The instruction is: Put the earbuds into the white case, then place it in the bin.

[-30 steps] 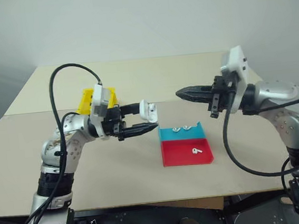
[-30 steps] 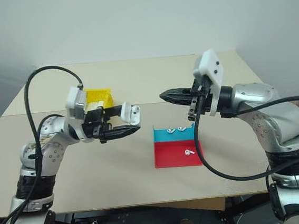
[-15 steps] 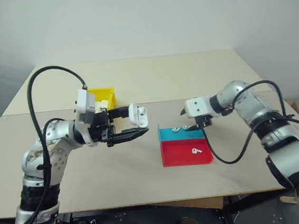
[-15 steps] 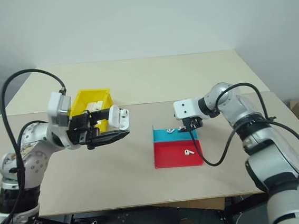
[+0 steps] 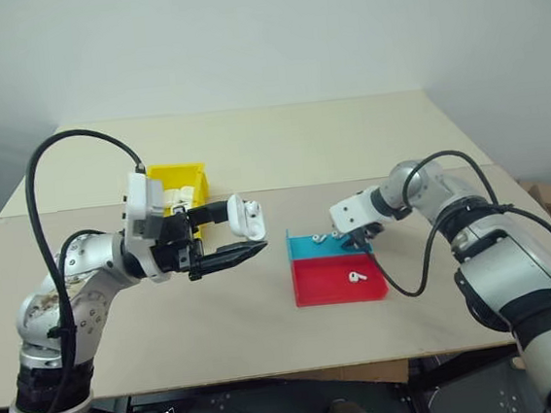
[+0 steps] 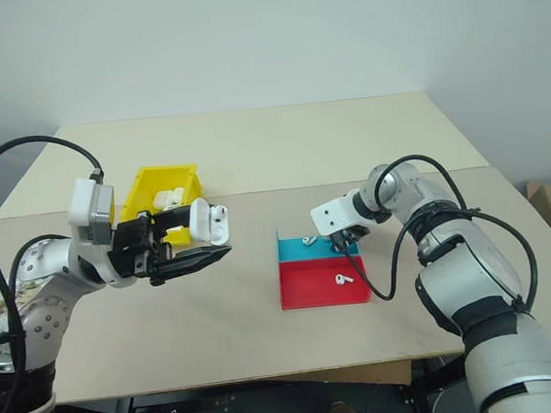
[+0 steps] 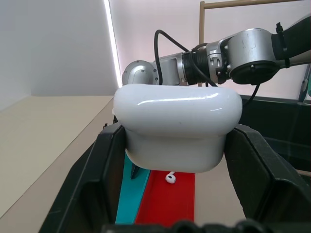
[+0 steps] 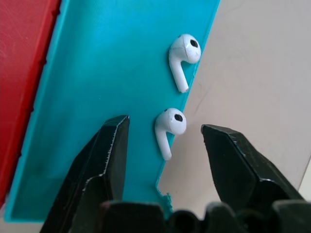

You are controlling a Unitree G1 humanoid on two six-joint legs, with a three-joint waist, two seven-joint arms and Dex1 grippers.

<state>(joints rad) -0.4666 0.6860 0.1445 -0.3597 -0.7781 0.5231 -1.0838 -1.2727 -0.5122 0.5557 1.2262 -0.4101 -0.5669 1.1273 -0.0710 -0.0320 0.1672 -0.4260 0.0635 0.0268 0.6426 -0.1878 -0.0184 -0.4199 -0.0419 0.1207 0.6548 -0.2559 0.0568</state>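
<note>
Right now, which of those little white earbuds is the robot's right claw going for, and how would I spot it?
Find the tray on the table, half red, half blue. The blue half holds two earbuds by its outer edge. The target earbud lies between the open fingers of the right gripper; its twin lies just beyond them, and a third earbud lies alone on the red half.

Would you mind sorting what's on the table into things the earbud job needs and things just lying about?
Needed:
- white case, held in the left end effector
- two earbuds on the blue part of the tray, one of them between the open right end effector fingers
- earbud on the red part
- yellow bin

Lying about:
- red-and-blue tray
- cases already in the bin
</note>
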